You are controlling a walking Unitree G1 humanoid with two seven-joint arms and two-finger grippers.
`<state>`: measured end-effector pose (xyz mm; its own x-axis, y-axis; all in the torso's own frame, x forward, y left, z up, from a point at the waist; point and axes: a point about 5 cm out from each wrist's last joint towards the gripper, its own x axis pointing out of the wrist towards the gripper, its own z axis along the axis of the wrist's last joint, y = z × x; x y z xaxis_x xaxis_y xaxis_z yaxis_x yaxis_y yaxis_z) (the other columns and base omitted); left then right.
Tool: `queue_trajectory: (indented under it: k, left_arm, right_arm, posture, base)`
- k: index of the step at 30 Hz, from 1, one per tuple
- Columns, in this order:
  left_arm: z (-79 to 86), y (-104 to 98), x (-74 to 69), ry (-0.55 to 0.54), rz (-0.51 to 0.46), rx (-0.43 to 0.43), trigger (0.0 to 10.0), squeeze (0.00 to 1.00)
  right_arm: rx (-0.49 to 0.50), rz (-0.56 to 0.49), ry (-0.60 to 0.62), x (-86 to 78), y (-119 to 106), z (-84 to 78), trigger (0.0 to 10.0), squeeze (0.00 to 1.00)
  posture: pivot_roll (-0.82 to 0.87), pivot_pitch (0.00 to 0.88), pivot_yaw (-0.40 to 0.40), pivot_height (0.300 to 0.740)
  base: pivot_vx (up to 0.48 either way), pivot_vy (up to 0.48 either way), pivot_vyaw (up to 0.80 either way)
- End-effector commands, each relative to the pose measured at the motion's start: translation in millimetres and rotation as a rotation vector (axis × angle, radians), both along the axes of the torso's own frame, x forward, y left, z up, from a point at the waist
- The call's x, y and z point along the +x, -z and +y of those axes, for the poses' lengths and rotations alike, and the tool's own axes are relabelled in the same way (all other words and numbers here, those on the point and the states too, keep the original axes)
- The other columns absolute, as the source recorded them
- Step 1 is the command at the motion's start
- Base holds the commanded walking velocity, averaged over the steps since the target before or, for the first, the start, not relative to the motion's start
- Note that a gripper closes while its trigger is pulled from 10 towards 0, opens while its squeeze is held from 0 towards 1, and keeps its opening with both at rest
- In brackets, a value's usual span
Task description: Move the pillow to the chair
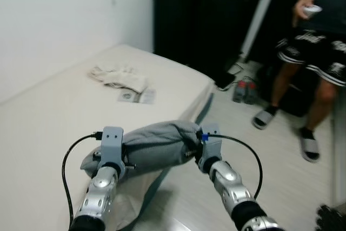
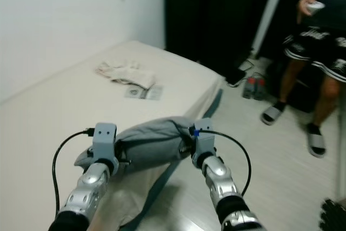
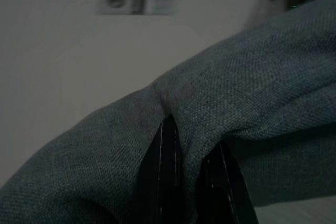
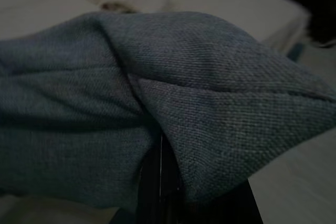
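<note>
A grey pillow (image 1: pixel 157 144) hangs in the air between my two arms, over the near edge of the bed (image 1: pixel 48 117). My left gripper (image 1: pixel 128 163) pinches its left end, shut on a fold of the fabric; in the left wrist view the black fingers (image 3: pixel 167 156) are buried in the cloth. At the pillow's right end my right gripper (image 1: pixel 193 153) is likewise shut on a fold, with the fingers (image 4: pixel 157 177) mostly hidden under the fabric (image 4: pixel 210 103).
A crumpled light cloth (image 1: pixel 120 77) and a flat packet (image 1: pixel 138 96) lie farther back on the bed. Tall black cabinets (image 1: pixel 205 14) stand behind. A person (image 1: pixel 316 52) in sandals stands on the pale floor (image 1: pixel 259 155) at right, near two bottles (image 1: pixel 244 91). Something dark (image 1: pixel 331 217) sits bottom right.
</note>
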<state>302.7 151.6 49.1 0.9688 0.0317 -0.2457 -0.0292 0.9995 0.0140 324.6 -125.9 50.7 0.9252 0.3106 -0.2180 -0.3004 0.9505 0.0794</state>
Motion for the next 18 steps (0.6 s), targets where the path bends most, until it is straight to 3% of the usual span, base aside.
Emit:
queue_trajectory:
  k: [1,7,18]
  left_arm:
    - [17.5,2,-1.4,-0.067,0.012,0.024,10.0,0.0]
    - [15.9,4,-2.8,-0.059,0.016,0.021,10.0,0.0]
    - [17.4,6,-4.9,-0.098,0.024,0.012,10.0,0.0]
  right_arm:
    - [0.061,-0.009,0.071,1.3,-3,-10.9,10.0,0.0]
    - [0.042,-0.022,0.108,0.7,-2,-14.0,10.0,0.0]
    - [0.011,0.095,0.061,-10.8,19,-12.7,10.0,0.0]
  posture:
    - [0.05,0.068,0.003,0.74]
    - [0.05,0.063,0.003,0.74]
    - [0.07,0.066,-0.018,0.74]
  base:
    - [0.0,0.0,-0.8]
    - [0.0,0.0,-0.8]
    - [0.0,0.0,-0.8]
